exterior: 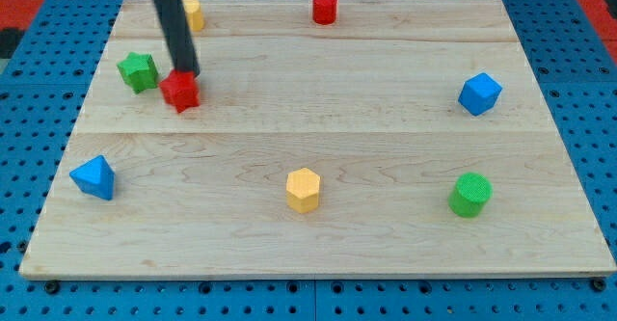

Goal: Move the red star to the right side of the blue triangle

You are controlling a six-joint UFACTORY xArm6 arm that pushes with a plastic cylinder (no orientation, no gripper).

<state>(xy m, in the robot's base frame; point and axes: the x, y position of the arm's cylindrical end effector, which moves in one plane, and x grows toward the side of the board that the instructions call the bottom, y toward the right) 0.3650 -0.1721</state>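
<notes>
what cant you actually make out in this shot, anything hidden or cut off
- My tip: in the camera view it ends right at the red star block's top edge; contact cannot be confirmed.
- Yellow block at the view's top: the dark rod covers its left side, so its shape is unclear.
- The arm above the rod: cut off by the view's top edge.
- Wooden board's underside and supports: hidden at the view's bottom.

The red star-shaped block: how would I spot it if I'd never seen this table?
Start at the pale wooden board and go to its upper-left area in the view. There the dark rod comes down, and my tip sits right at the top edge of the red star-shaped block. A green star-shaped block lies just to its left; only colour separates them.
</notes>
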